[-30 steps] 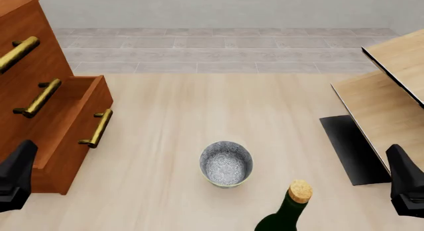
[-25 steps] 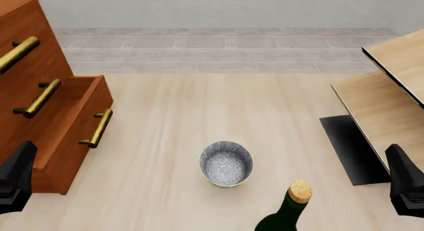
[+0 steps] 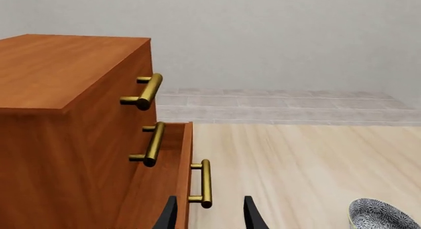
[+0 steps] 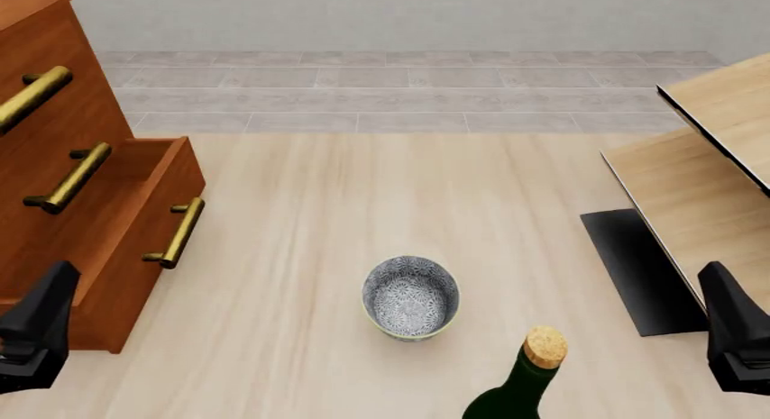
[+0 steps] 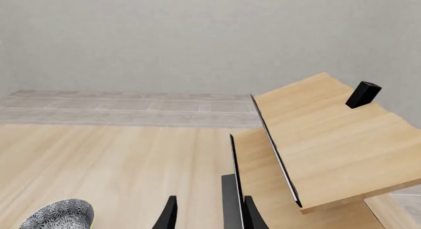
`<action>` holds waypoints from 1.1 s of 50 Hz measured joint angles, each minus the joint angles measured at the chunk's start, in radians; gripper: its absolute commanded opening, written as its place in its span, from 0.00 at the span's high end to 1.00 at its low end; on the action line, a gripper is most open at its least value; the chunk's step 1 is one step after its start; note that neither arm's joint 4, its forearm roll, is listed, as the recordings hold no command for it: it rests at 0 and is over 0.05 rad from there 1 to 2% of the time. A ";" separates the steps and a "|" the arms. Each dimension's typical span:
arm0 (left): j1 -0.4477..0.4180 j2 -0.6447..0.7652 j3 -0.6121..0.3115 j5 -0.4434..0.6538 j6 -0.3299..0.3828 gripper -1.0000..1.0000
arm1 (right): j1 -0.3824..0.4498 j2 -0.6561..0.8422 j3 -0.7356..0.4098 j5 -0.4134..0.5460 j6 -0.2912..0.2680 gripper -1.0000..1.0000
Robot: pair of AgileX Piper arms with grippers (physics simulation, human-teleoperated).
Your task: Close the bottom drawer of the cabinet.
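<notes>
At far left the cabinet (image 4: 49,122) has its bottom drawer (image 4: 151,239) pulled out, the left gripper (image 3: 207,216) empty and parted facing its handle, then bowl (image 4: 412,297), bottle (image 4: 524,387), and the right gripper (image 5: 207,216), also parted, empty.

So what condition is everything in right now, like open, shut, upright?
bottom drawer: pulled out, open
middle drawer: shut
top drawer: shut
bowl: upright, empty
bottle: upright, corked
left end effector: open, holding nothing
right end effector: open, holding nothing
</notes>
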 measured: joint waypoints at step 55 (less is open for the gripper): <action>-0.306 0.864 0.008 -0.629 -0.170 0.00 | 0.013 -0.007 0.000 -0.005 -0.041 0.00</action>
